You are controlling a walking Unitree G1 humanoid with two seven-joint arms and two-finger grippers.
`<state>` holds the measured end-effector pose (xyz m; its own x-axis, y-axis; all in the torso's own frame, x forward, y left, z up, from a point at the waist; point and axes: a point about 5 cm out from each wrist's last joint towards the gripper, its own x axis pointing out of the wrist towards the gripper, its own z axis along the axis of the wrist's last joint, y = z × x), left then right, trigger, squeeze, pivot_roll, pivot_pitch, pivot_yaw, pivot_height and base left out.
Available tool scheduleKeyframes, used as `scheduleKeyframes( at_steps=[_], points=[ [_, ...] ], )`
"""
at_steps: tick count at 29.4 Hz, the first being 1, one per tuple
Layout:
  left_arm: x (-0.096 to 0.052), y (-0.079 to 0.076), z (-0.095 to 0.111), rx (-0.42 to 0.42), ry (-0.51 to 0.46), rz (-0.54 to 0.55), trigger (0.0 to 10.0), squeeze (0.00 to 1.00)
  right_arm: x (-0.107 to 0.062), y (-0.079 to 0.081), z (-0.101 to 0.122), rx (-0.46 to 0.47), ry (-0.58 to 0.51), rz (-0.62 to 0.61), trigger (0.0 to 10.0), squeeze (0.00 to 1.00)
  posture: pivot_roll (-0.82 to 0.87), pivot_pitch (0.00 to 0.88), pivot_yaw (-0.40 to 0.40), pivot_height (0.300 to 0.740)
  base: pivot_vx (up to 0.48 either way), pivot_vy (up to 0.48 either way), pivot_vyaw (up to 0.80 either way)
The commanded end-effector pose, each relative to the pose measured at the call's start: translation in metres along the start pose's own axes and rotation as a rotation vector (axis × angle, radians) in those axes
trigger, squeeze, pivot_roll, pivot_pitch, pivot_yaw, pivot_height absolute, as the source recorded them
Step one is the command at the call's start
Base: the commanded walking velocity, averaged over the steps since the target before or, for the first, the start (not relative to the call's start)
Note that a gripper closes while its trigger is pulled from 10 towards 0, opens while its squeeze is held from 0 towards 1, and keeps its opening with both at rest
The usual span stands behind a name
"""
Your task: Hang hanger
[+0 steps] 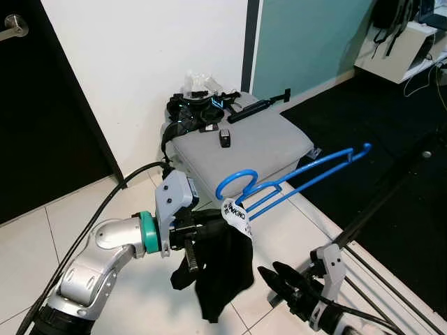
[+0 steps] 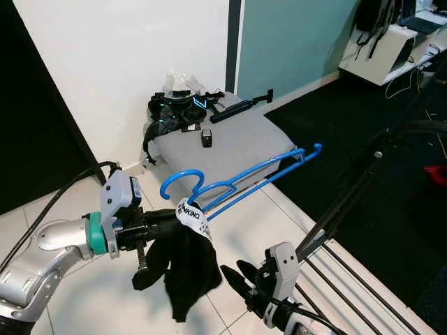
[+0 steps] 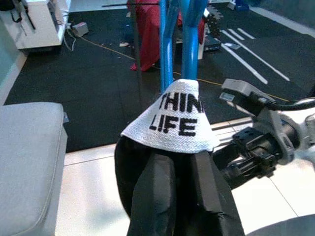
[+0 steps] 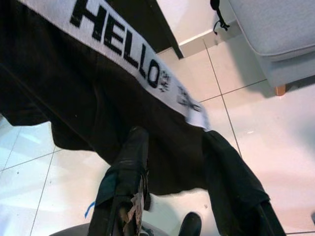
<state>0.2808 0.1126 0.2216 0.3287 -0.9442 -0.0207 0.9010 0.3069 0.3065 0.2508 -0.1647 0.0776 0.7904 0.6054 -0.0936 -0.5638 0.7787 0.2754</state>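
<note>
Right gripper point(image 1: 279, 280) sits lowest and nearest, below the blue hanger point(image 1: 307, 174), jaws apart and empty. Left gripper point(image 1: 209, 227) holds the hanger just below its hook, jaws clamped on the white waistband point(image 1: 236, 215) of a black garment point(image 1: 220, 269) draped there.

Handling: the hanger looks light, thin and stiff, with a smooth coating that may slip; the garment is soft and hangs loose beneath, so its weight can swing. Best hold is judged to be the neck below the hook, leaving the hook free.

Surroundings: a grey cushioned seat point(image 1: 258, 143) stands just behind the hanger, carrying black gear point(image 1: 199, 108). Dark rack rods point(image 1: 391, 202) rise beside the hanger's far end and may obstruct the swing.
</note>
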Motion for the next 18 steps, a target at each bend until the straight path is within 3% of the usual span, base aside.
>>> scheduleKeyframes(
  at_steps=[1, 4, 6, 9, 10, 14, 18],
  points=[
    [-0.007, -0.006, 0.012, 0.062, 0.005, -0.096, 10.0, 0.0, -0.001, 0.002, -0.004, 0.067, -0.01, 0.011, 10.0, 0.0, -0.26, 0.19, 0.118, 0.74, 0.0, 0.0, 0.0],
    [-0.014, -0.011, 0.017, 0.165, 0.068, -0.207, 10.0, 0.0, -0.001, 0.0, 0.008, 0.145, -0.087, 0.019, 10.0, 0.0, -0.26, 0.188, 0.121, 0.74, 0.0, 0.0, 0.0],
    [-0.015, -0.011, 0.015, 0.235, 0.119, -0.265, 10.0, 0.0, -0.009, -0.005, 0.031, 0.2, -0.194, 0.045, 10.0, 0.0, -0.25, 0.187, 0.124, 0.74, 0.0, 0.0, 0.0],
    [-0.015, -0.011, 0.015, 0.255, 0.133, -0.286, 10.0, 0.0, -0.014, -0.007, 0.041, 0.216, -0.236, 0.058, 10.0, 0.0, -0.25, 0.187, 0.124, 0.74, 0.0, 0.0, 0.0],
    [-0.013, -0.015, 0.02, 0.278, 0.127, -0.344, 10.0, 0.0, -0.027, -0.014, 0.054, 0.238, -0.287, 0.078, 10.0, 0.0, -0.26, 0.189, 0.128, 0.74, 0.0, 0.0, 0.0],
    [-0.009, -0.02, 0.028, 0.298, 0.101, -0.399, 10.0, 0.0, -0.031, -0.018, 0.052, 0.241, -0.269, 0.08, 10.0, 0.0, -0.27, 0.192, 0.137, 0.74, 0.0, 0.0, 0.0],
    [-0.005, -0.024, 0.032, 0.327, 0.082, -0.452, 10.0, 0.0, -0.021, 0.005, 0.036, 0.234, -0.153, 0.223, 10.0, 0.0, -0.27, 0.201, 0.149, 0.74, 0.0, 0.0, 0.0]
  ],
)
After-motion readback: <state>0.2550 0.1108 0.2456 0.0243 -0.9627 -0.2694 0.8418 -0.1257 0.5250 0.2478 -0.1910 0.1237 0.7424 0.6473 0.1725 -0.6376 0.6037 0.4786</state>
